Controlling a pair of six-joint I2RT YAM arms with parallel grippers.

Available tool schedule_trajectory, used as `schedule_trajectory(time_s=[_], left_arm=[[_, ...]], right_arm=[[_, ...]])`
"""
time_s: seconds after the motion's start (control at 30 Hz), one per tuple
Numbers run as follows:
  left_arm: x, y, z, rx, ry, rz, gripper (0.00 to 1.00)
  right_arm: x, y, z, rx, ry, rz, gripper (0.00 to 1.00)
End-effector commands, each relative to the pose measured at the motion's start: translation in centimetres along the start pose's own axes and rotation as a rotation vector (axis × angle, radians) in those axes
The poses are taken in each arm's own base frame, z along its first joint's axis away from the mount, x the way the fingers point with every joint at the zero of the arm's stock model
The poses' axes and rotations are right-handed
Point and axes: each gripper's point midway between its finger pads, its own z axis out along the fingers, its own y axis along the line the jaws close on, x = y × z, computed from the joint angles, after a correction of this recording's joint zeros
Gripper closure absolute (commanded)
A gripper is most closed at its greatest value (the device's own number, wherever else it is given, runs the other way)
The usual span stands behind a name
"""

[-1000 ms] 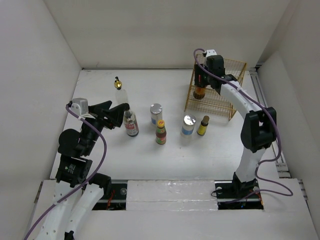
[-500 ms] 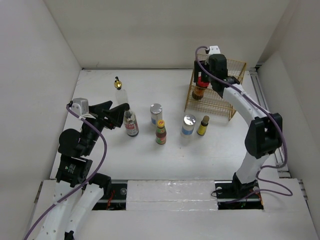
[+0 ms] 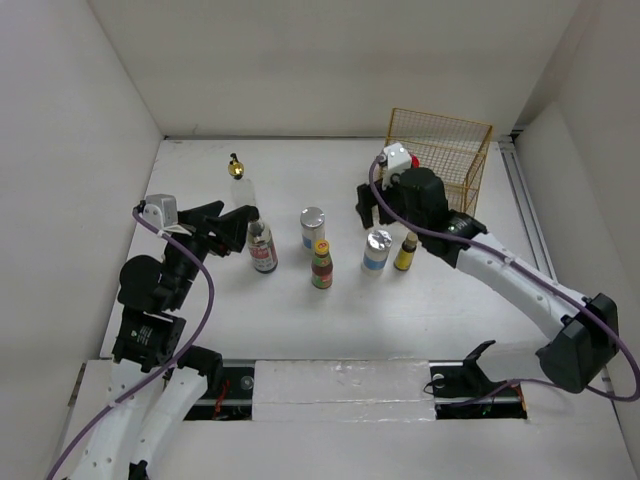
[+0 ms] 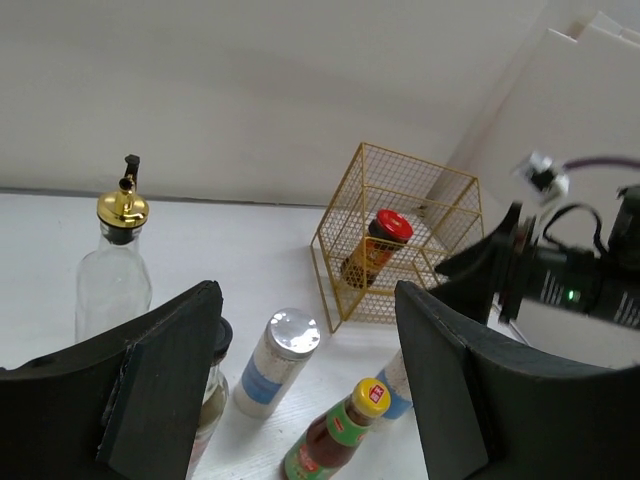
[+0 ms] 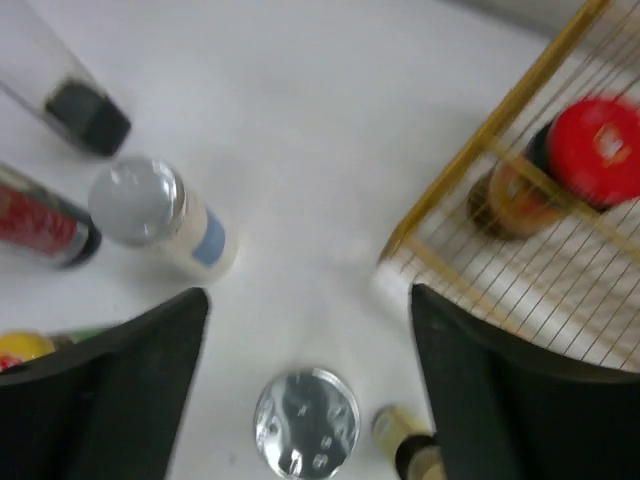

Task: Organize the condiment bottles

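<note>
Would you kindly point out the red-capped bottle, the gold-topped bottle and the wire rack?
red-capped bottle (image 4: 391, 226), left wrist view, red cap
gold-topped bottle (image 4: 112, 285), left wrist view, glass body
wire rack (image 3: 442, 117), top view, upper rim

Across the middle of the bench (image 3: 300, 320) we see a tight cluster: red-label bottle (image 3: 263, 250), left can (image 3: 313, 227), green bottle (image 3: 321, 265), right can (image 3: 377, 250) and small yellow bottle (image 3: 405, 252), with narrow gaps between them. The wire rack (image 3: 460, 140) walls off the far right corner. We find open room along the near edge and between the gold-topped bottle (image 3: 238, 182) and the rack
</note>
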Motion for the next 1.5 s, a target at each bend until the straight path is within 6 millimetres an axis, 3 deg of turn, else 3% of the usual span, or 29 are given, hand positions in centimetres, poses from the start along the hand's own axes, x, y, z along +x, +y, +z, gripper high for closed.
schedule_trajectory(time_s=[0.0,0.03,0.17,0.47,0.63,0.7,0.8,0.9,1.03,1.17,1.33,1.37,1.47], left_arm=[[-0.9,0.4,0.5,-0.029,-0.04,-0.018,0.35],[-0.9,0.4,0.5,-0.03,-0.04,-0.018,0.35],[-1.0,0.6,0.5,-0.038,-0.044,-0.018,0.36],[-0.7,0.6,0.4,-0.042,-0.036,-0.028,0.37],[-1.2,0.4,0.4,-0.037,-0.045,-0.018,0.34],[-1.2,0.3,0.4,-0.029,-0.041,-0.009,0.3],[-1.2,0.3,0.1,-0.029,-0.041,0.0,0.24],[-1.1,0.2,0.1,-0.02,-0.037,0.0,0.18],[-0.6,-0.2,0.3,0.007,-0.014,0.011,0.0],[-1.0,-0.4,0.2,0.011,-0.023,0.002,0.0],[-2.1,0.3,0.0,-0.053,-0.045,0.001,0.0],[-2.4,0.9,-0.4,-0.086,-0.06,0.001,0.0],[-3.4,1.1,-1.0,-0.11,-0.096,0.001,0.0]], right_arm=[[5.0,1.1,-1.6,-0.042,0.162,-0.03,0.05],[6.5,1.3,-2.4,-0.046,0.218,-0.034,0.01],[9.1,0.7,-3.4,-0.007,0.302,-0.065,0.0],[11.8,1.5,-2.6,-0.037,0.378,-0.05,0.04],[10.8,1.2,-1.3,-0.016,0.326,-0.029,0.17],[10.4,1.5,-1.1,-0.03,0.307,-0.024,0.31],[9.2,1.6,-0.7,-0.033,0.278,-0.019,0.43],[5.5,1.8,-1.4,-0.045,0.155,0.002,0.47],[-2.8,0.6,-4.6,-0.001,-0.086,0.034,0.5],[-9.6,-3.1,-7.7,0.095,-0.269,0.054,0.52],[-13.0,-8.0,-9.2,0.225,-0.347,0.071,0.52],[-13.5,-10.5,-9.7,0.296,-0.366,0.085,0.52],[-14.0,-13.4,-9.1,0.347,-0.359,0.093,0.52]])
